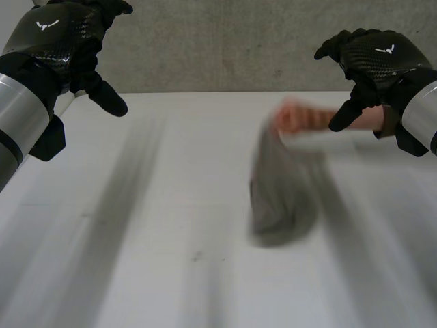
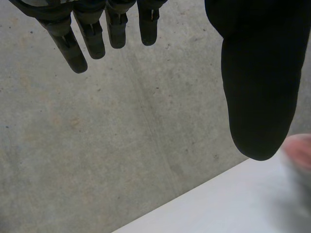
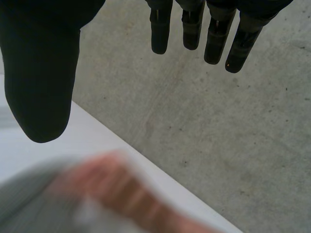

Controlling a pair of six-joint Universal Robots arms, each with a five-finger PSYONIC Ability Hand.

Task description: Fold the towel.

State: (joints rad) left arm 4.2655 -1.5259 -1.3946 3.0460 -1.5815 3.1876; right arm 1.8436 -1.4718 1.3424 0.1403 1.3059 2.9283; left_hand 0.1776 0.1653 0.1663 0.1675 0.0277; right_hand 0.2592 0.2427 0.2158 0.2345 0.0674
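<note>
A grey towel [image 1: 281,198] hangs bunched over the right half of the white table [image 1: 157,225], held up by a person's hand [image 1: 300,117] that reaches in from the right. My left hand [image 1: 61,34] is raised above the table's far left, open and empty, its fingers [image 2: 87,39] straight. My right hand [image 1: 375,58] is raised at the far right, just above the person's hand, open with straight fingers [image 3: 218,34] and holding nothing. Under my right hand, the person's hand [image 3: 112,184] and the towel [image 3: 29,204] appear blurred.
A grey concrete floor shows beyond the table's far edge. The person's forearm [image 1: 369,119] crosses under my right hand. The table's far edge [image 2: 204,199] lies beyond my left hand's fingertips.
</note>
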